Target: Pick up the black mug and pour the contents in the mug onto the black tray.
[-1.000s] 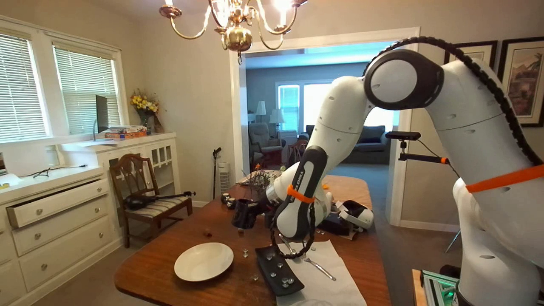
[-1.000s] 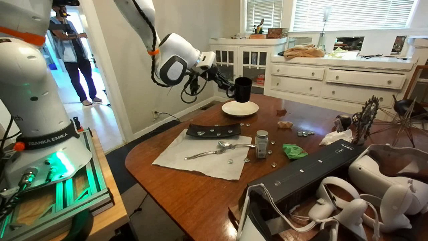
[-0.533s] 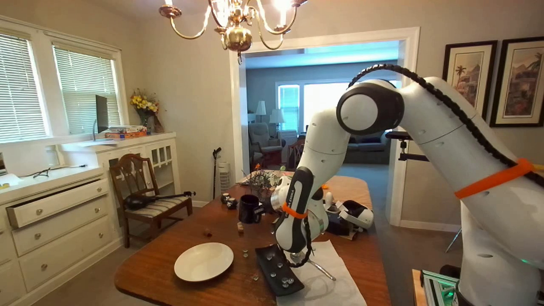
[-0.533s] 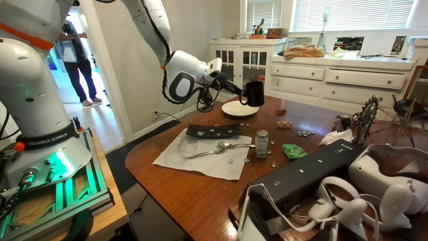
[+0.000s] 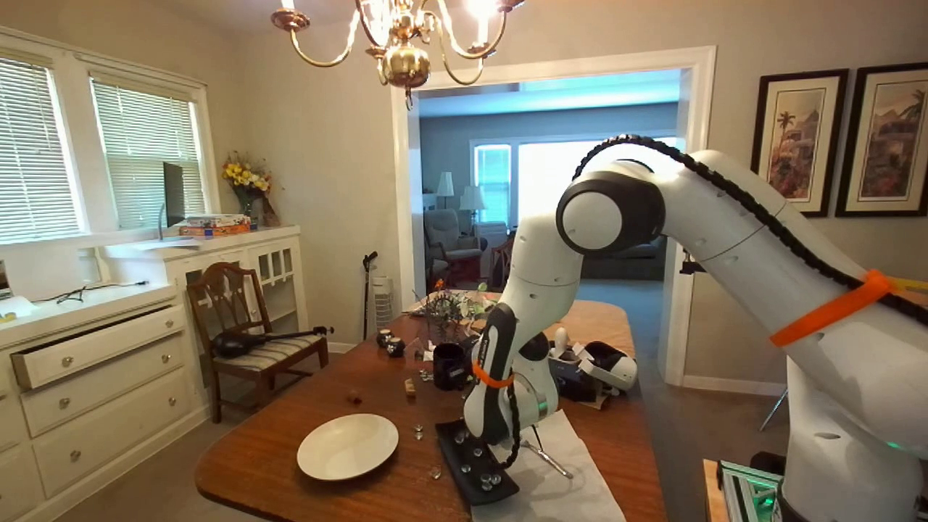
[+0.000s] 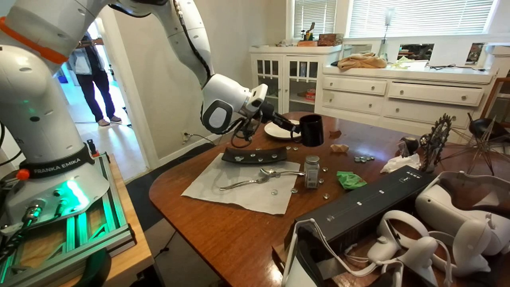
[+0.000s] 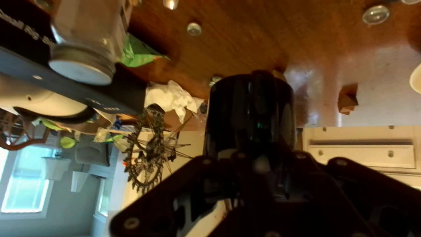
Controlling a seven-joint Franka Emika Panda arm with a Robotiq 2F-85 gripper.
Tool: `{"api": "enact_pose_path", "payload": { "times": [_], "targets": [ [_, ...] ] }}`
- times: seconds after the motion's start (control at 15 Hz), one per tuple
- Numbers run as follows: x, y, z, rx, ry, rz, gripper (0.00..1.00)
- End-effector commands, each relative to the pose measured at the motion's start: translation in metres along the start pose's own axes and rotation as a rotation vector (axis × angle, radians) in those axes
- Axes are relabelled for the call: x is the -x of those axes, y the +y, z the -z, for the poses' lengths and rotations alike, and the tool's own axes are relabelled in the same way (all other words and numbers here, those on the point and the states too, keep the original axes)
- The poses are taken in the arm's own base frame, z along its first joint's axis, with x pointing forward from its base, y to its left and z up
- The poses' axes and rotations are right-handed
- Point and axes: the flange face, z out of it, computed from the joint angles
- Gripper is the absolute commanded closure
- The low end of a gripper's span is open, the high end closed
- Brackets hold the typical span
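Observation:
The black mug (image 6: 312, 130) hangs in the air above the table, upright. It also shows in an exterior view (image 5: 449, 366) and in the wrist view (image 7: 245, 112). My gripper (image 6: 295, 129) is shut on the mug's handle; in the wrist view the gripper (image 7: 260, 156) is dark against the mug. The mug's contents are hidden. The black tray (image 6: 266, 152) lies on the table with several clear glass pebbles on it, and shows in an exterior view (image 5: 453, 453) too. The mug is beyond the tray's far end, not over it.
A glass jar (image 6: 312, 172) with a metal lid stands below and near the mug. A white plate (image 5: 348, 446), cutlery (image 6: 243, 183) on a white sheet (image 6: 239, 199), loose pebbles, a green wrapper (image 6: 350, 180), a long black box (image 6: 366, 199) and headsets (image 6: 466, 207) lie around.
The gripper and mug have come down and moved away from above the white plate, toward the glass jar. The mug looked tilted one second ago and is upright now.

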Motion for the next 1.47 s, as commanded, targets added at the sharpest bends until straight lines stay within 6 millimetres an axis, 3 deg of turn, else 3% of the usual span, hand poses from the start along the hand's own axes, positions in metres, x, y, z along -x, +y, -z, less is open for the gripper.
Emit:
{"api": "enact_pose_path", "payload": {
  "times": [0.0, 0.33, 0.67, 1.13, 1.4],
  "targets": [
    [0.0, 0.002, -0.002, 0.081, -0.101, -0.148, 0.95],
    [0.009, 0.008, -0.005, 0.176, -0.221, -0.338, 0.95],
    [0.009, -0.001, -0.002, 0.193, -0.222, -0.402, 0.95],
    [0.0, -0.027, -0.003, 0.098, -0.132, -0.259, 0.95],
    [0.001, -0.027, -0.01, 0.059, -0.084, -0.159, 0.95]
  ]
}}
